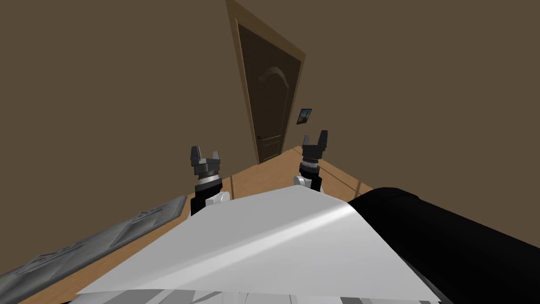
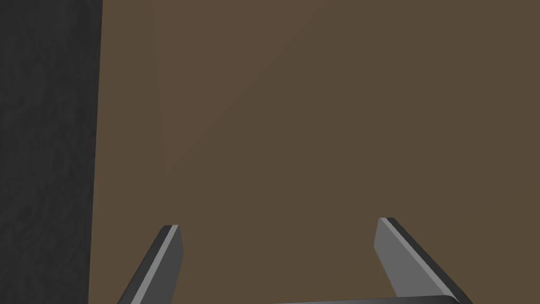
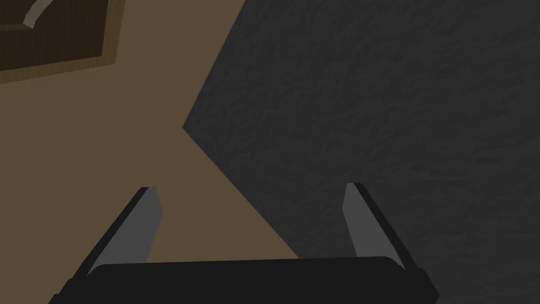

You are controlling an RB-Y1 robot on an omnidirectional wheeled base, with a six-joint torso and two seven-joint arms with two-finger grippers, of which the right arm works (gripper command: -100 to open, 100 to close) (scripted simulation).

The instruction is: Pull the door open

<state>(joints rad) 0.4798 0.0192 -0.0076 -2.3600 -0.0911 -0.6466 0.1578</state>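
A dark brown panelled door [image 1: 270, 95] in a lighter wooden frame stands shut in the brown wall ahead, across a stretch of floor. Its small dark handle [image 1: 260, 138] sits low on the left edge. My left gripper [image 1: 204, 154] is raised in front of me, open and holding nothing, its fingers [image 2: 170, 253] wide apart. My right gripper [image 1: 315, 140] is also raised and open, nearer the door's line but well short of it. Past its fingers [image 3: 147, 221], the right wrist view catches a corner of the door [image 3: 47, 31].
Wooden floor [image 1: 263, 179] runs from me to the door. A long grey panelled unit [image 1: 105, 237] lies along the left wall. A bulky black shape [image 1: 453, 243] sits close on my right. A small picture [image 1: 304, 116] hangs right of the door.
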